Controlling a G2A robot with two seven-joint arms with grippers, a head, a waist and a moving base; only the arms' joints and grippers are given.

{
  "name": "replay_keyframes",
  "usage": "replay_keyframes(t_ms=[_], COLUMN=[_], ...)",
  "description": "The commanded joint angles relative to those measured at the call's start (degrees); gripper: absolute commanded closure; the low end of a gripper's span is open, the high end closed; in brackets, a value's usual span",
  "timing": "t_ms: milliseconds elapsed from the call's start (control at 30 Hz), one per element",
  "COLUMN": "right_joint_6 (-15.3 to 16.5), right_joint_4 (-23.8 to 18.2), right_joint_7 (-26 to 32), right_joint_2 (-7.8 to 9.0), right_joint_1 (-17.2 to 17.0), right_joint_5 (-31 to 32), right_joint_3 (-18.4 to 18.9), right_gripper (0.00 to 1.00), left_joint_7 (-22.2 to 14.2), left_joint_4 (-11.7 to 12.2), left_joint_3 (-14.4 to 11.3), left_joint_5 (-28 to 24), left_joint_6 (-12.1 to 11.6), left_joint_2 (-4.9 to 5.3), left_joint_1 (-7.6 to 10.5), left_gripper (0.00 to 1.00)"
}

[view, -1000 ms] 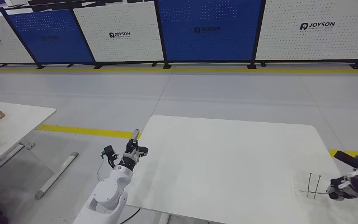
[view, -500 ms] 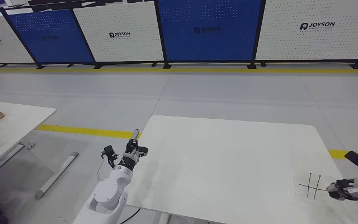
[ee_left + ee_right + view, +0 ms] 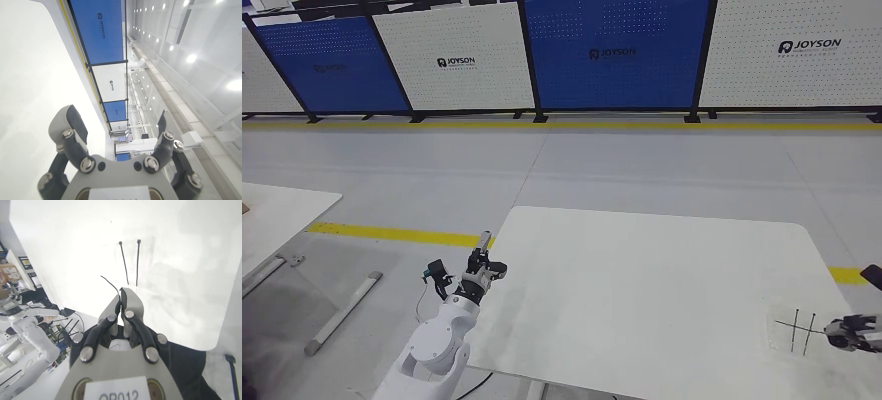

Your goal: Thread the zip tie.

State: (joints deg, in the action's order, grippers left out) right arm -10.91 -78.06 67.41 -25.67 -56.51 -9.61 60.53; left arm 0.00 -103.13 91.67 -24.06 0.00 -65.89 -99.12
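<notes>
Right gripper sits at the table's right near edge, jaws pinched tight on one zip tie. The thin tail curls free past the fingertips; the head is hidden, likely inside the pads. Two loose ties lie side by side flat on the table just ahead of that gripper, heads pointing away from it. From above, the held tail runs across them; contact can't be judged.

Left gripper is at the table's opposite, left edge, jaws wide and empty, well apart from the work.

Read: pick is done, threading not begun. Next move probably needs the left gripper brought across the table to take the free tail, then a fine line-up of tip to head slot. The tail is limp, so expect wobble.
</notes>
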Motion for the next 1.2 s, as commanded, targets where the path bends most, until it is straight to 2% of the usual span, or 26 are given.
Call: replay_keyframes(t_ms=[0, 100, 200, 300, 400, 767, 800, 867, 1000, 1100, 1167], right_joint_6=[4.21, 8.84, 10.73, 12.51, 12.77, 12.77, 13.3, 16.62, 26.25, 30.39, 30.39], right_joint_4=[-0.03, -2.81, -7.12, -11.19, -11.89, -11.89, -11.79, -11.33, -11.47, -12.14, -13.08], right_joint_7=[-1.31, -2.86, -4.61, -4.74, -3.16, -3.16, -4.45, -5.6, -7.4, -8.95, -9.2], right_joint_2=[0.59, 1.69, 2.57, 2.82, 2.51, 2.51, 2.37, 2.09, 1.2, 0.36, -0.22], right_joint_1=[-1.5, -4.45, -7.55, -9.43, -9.22, -9.22, -9.59, -10.38, -11.78, -11.6, -11.11], right_joint_5=[-1.83, -3.06, -2.91, -2.82, -3.58, -3.58, -3.98, -5.31, -7.08, -6.68, -6.79], right_joint_3=[2.41, 6.1, 9.02, 10.17, 9.65, 9.65, 9.61, 9.59, 8.52, 7.2, 6.35], right_gripper=[1.0, 1.0, 1.0, 1.0, 1.0, 1.0, 1.0, 1.0, 1.0, 1.0, 1.0], left_joint_7=[0.0, 0.0, 0.0, 0.0, 0.0, 0.0, 0.0, 0.0, 0.0, 0.0, 0.0], left_joint_4=[0.0, 0.0, 0.0, 0.0, 0.0, 0.0, 0.0, 0.0, 0.0, 0.0, 0.0], left_joint_3=[0.0, 0.0, 0.0, 0.0, 0.0, 0.0, 0.0, 0.0, 0.0, 0.0, 0.0], left_joint_5=[0.0, 0.0, 0.0, 0.0, 0.0, 0.0, 0.0, 0.0, 0.0, 0.0, 0.0], left_joint_6=[0.0, 0.0, 0.0, 0.0, 0.0, 0.0, 0.0, 0.0, 0.0, 0.0, 0.0], left_joint_2=[0.0, 0.0, 0.0, 0.0, 0.0, 0.0, 0.0, 0.0, 0.0, 0.0, 0.0], left_joint_1=[0.0, 0.0, 0.0, 0.0, 0.0, 0.0, 0.0, 0.0, 0.0, 0.0, 0.0], left_gripper=[0.0, 0.0, 0.0, 0.0, 0.0, 0.0, 0.0, 0.0, 0.0, 0.0, 0.0])
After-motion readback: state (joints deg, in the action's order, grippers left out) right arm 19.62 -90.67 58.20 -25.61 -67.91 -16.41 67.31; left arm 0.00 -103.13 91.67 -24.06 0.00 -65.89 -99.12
